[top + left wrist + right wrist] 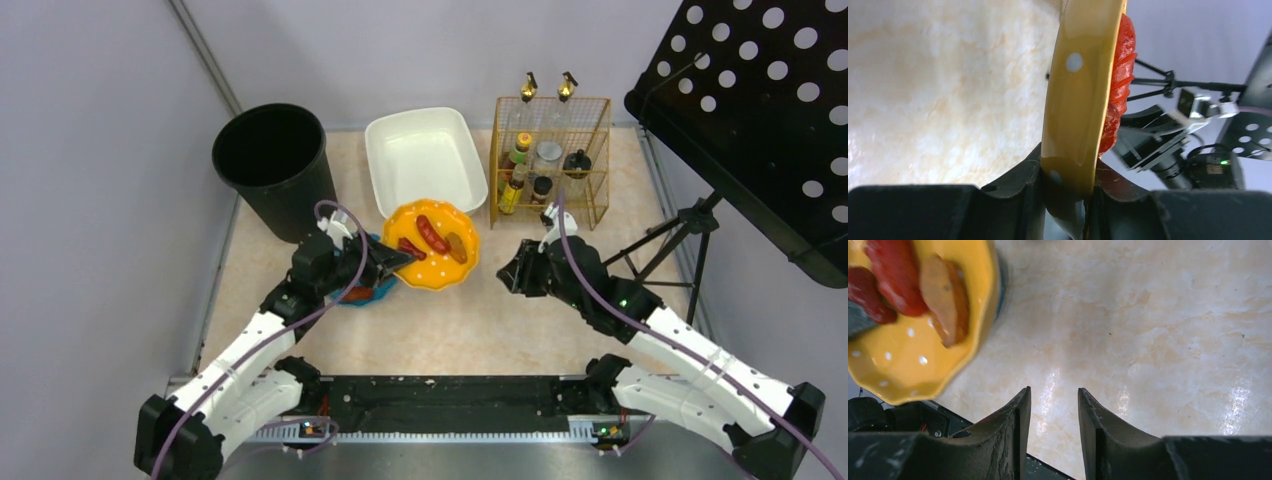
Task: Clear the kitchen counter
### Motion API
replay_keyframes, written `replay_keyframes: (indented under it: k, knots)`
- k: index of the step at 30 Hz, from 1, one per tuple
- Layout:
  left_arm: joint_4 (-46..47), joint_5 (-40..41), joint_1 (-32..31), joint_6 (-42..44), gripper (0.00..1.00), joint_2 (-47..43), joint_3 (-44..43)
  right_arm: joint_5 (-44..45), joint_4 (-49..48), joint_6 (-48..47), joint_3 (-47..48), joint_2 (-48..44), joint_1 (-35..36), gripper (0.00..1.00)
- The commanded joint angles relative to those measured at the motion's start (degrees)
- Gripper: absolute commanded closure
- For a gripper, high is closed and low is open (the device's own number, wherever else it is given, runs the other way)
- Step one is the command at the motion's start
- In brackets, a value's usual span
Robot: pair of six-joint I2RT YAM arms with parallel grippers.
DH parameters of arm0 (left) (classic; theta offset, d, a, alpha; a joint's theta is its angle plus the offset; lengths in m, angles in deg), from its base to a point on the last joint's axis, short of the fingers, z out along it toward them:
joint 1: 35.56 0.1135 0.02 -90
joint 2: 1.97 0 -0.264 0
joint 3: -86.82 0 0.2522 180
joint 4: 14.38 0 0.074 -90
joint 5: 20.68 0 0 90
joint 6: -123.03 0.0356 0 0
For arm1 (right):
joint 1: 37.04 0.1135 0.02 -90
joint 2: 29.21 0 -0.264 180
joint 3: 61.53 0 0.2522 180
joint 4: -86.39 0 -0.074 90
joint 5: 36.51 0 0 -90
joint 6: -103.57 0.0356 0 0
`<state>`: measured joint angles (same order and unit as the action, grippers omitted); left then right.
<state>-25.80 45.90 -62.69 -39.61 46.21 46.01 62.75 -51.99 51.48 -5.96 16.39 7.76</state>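
The kitchen counter [450, 320] is a pale marbled top. A yellow dotted plate [440, 268] holds two red sausages [432, 232] and a brown piece [458, 246]. My left gripper [397, 258] is shut on the plate's left rim. In the left wrist view the rim [1078, 100] is clamped between the jaws [1068, 175], with a sausage [1123, 60] behind it. The plate seems raised well off the counter. My right gripper [515, 270] is open and empty to the plate's right. The right wrist view shows its fingers [1054, 395] over bare counter [1148, 340], with the plate [908, 360] at upper left.
A black bin [275, 160] stands at back left, with a white basin [425, 155] to its right. A gold wire rack [550, 160] with bottles is at back right. A blue dish [365, 295] with something red lies under my left wrist. A black perforated stand [760, 120] overhangs the right edge.
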Motion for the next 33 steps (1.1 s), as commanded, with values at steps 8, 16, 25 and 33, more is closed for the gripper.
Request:
replay_keyframes:
  k: [8, 16, 25, 33]
  knots:
    - [7.76, -5.24, 12.65, 4.55, 1.0, 5.25, -22.99, -1.02, -2.32, 0.34, -2.45, -3.35, -0.58, 0.62]
    - [4.49, -4.77, 22.1, 5.25, 1.0, 13.1, -34.64, -3.57, -5.35, 1.11, -6.39, -4.12, -0.58, 0.62]
    - [1.99, -5.65, 34.13, 2.86, 1.0, 19.13, -44.46, -6.8, -8.89, 1.2, -9.02, -3.09, -0.59, 0.64]
    - [-5.43, -4.46, 43.41, 5.77, 1.0, 20.82, -50.47, -9.08, -12.25, 0.87, -10.33, -1.96, -0.59, 0.65]
